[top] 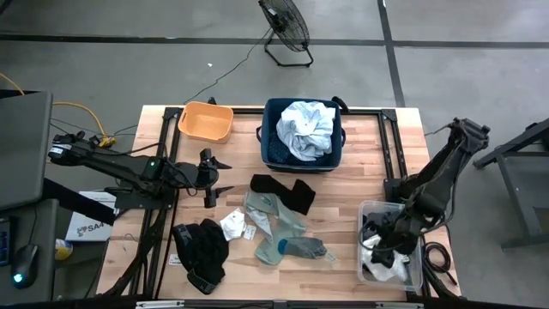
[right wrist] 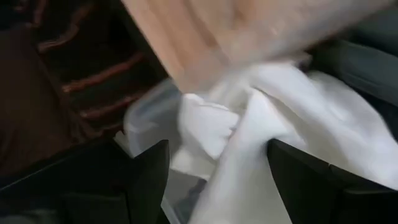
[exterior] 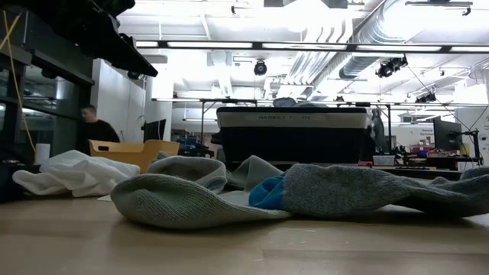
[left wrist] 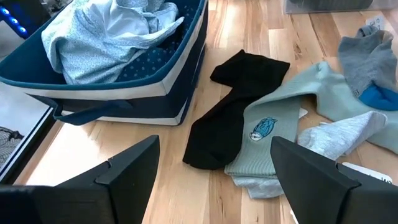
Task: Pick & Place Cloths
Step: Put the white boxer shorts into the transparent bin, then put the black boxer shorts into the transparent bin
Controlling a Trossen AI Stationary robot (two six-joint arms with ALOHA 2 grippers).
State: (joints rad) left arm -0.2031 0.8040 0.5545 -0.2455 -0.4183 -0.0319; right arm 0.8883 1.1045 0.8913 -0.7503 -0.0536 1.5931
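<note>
A pale wooden plank desk [top: 343, 257] carries soft, crumpled cloths. In the high view, a navy fabric bin [top: 273, 142] with stiff square walls sits upper centre, holding a rumpled pale blue-white shirt [top: 307, 129]. Left of it stands a smooth orange plastic tub [top: 206, 121]. Below the bin lies a flat black piece [top: 287, 190], touching ribbed grey-green socks [top: 273, 219], one with a blue heel. A bunched black garment [top: 204, 249] lies lower left, with a small white piece [top: 233, 225] just beside it. At lower right a clear plastic box [top: 415, 273] holds white and black fabric.

The left hand [top: 208, 180] hovers over the desk left of the black piece, its fingers apart and holding nothing. The right hand [top: 386, 245] reaches down into the clear box; its fingers stand apart around white cloth [right wrist: 249, 137], though I cannot tell whether they grip it.

The left wrist view best shows the bin's dotted blue lining, a cream band along its wall, and a small embroidered patch on one pale green sock [left wrist: 264, 127]. The right wrist view alone shows the folds of the white cloth up close. The low view shows the knit loops of the socks [exterior: 191, 195], their blue heel and a white piece [exterior: 72, 174] at left, with a person [exterior: 95, 128] far behind in the room.
</note>
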